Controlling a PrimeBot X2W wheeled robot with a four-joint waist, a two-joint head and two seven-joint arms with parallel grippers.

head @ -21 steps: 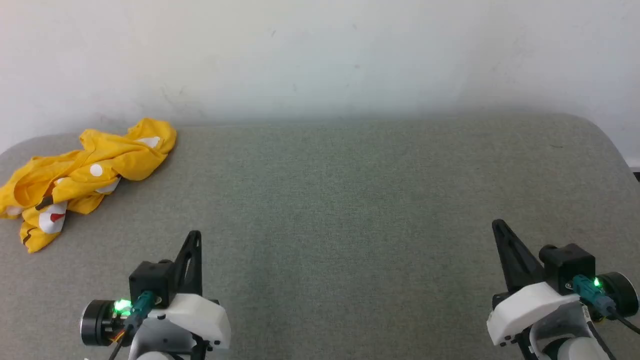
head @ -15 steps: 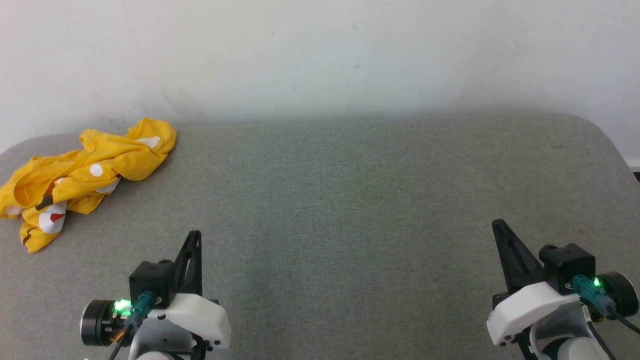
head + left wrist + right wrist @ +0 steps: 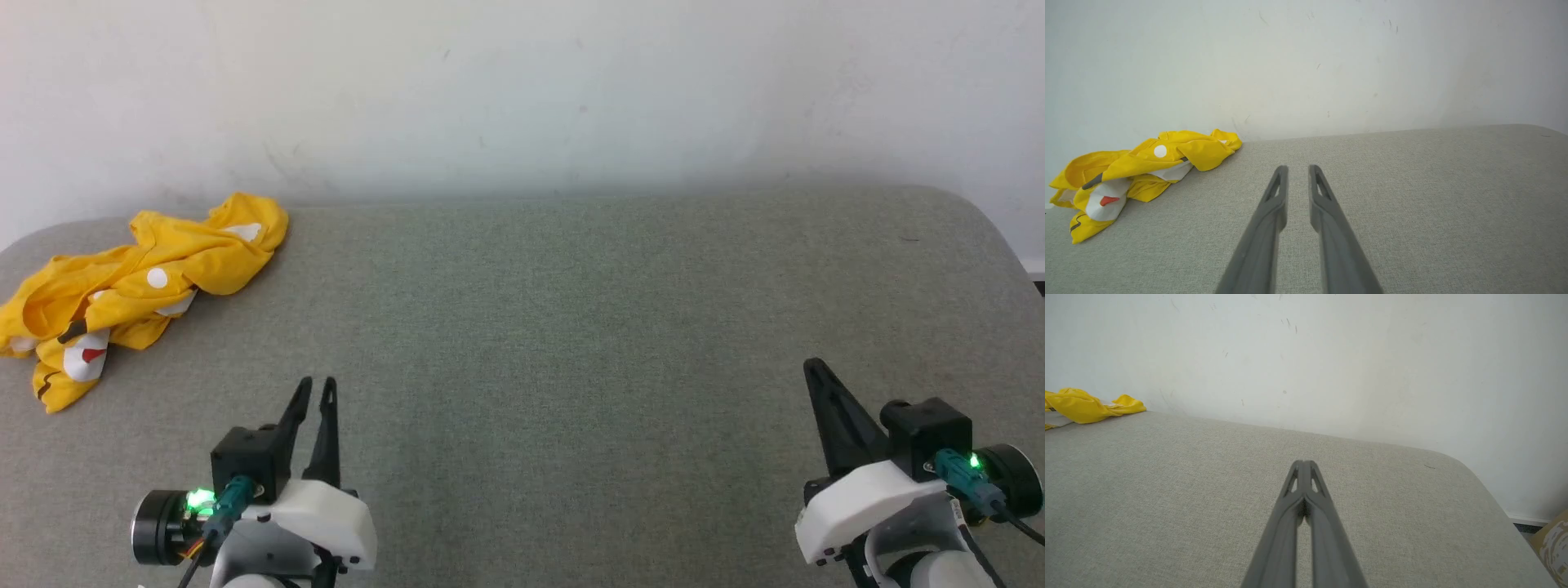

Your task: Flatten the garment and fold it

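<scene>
Mustard-yellow garment (image 3: 196, 253), white patches, red mark; grey-green surface (image 3: 571, 327)

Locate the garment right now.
Head view: the garment lies crumpled at the far-left corner of the grey surface, by the wall, ahead and left of the left gripper, not touching it.

Grey surface (image 3: 571, 327) open ahead; crumpled garment (image 3: 139, 286) far left; wall (image 3: 522, 98) behind.

The garment (image 3: 147, 278), upper left, is creased cloth. The table (image 3: 571, 327) wears rough woven fabric. The wall (image 3: 522, 82) is matt, scuffed. The left gripper (image 3: 317, 382) looks matt plastic.
</scene>
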